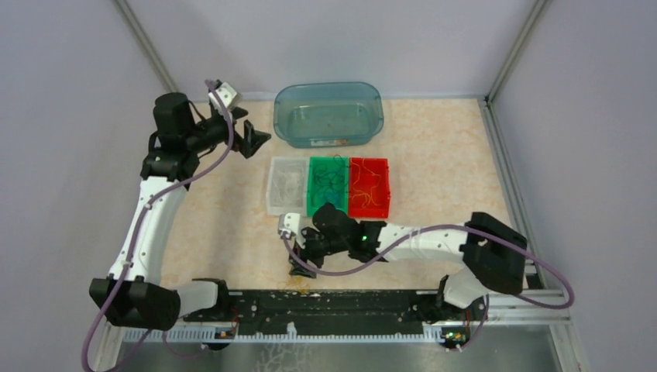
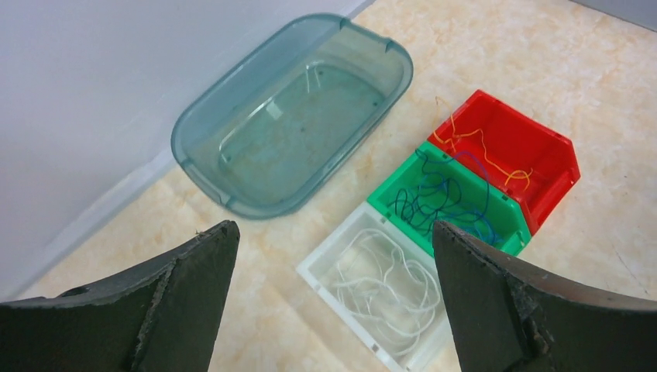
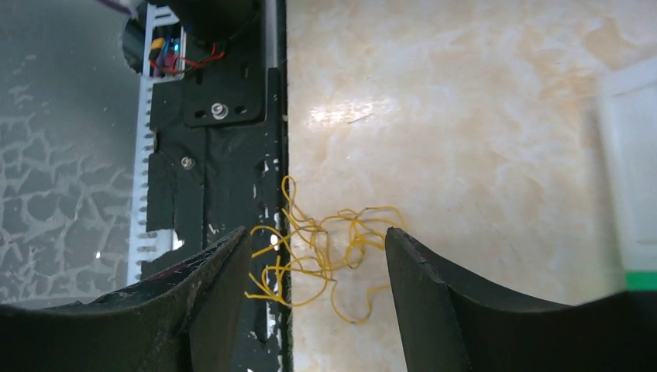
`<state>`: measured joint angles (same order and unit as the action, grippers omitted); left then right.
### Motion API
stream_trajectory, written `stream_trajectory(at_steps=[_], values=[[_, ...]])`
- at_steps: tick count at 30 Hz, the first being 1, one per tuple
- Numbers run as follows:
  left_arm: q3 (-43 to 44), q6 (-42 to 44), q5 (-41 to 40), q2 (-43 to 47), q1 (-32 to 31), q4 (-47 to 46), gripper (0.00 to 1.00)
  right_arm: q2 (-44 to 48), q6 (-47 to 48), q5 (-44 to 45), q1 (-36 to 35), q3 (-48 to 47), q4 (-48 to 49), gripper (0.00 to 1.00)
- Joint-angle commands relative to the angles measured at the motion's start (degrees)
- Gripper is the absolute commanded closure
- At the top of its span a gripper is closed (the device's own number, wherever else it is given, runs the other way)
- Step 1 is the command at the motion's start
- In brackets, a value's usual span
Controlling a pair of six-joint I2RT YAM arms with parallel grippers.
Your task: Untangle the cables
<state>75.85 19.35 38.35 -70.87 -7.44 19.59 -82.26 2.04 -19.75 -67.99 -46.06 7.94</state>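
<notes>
Left jaws gape wide and empty above the desk (image 2: 263,298); right jaws stand apart either side of tangled yellow cables (image 3: 321,252) lying on it.

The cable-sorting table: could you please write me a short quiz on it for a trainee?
1. True or false: the yellow tangle between the fingers of the right tool lies inside a bin.
2. Which bin holds the blue cables? A the white bin, B the green bin, C the red bin.
3. Fill in: the left tool stands ___ and holds nothing.
Key: 1 false, it lies on the table at the edge of the black rail; 2 B; 3 open.
</notes>
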Motion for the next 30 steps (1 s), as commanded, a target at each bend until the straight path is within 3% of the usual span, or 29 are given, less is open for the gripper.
stream_trajectory(at_steps=[1, 7, 13, 20, 25, 30], values=[[-3.5, -5.1, 3.0, 2.1, 3.0, 0.0, 0.00, -7.4, 4.6, -3.3, -1.6, -7.1, -4.6, 0.38], [-4.0, -8.8, -1.5, 4.5, 4.9, -3.7, 0.00, -16.5, 5.7, -3.5, -1.6, -12.2, -7.8, 0.58], [-2.2, -11.6, -2.2, 6.0, 5.9, -5.3, 0.00, -16.9, 5.8, 0.5, -0.9, -15.1, -8.4, 1.00], [-3.5, -9.7, 4.9, 7.7, 6.2, -1.4, 0.06, -3.3, 0.8, 2.1, 2.6, -9.5, 2.9, 1.00], [-7.1, -5.4, 17.6, 11.6, 6.3, 2.9, 0.11, 6.8, -3.8, 2.4, 6.3, -4.2, 14.7, 1.00], [-8.5, 0.1, 30.9, 14.0, 6.3, 10.7, 0.10, 13.4, -7.9, 3.6, 8.2, -1.7, 22.6, 1.00]])
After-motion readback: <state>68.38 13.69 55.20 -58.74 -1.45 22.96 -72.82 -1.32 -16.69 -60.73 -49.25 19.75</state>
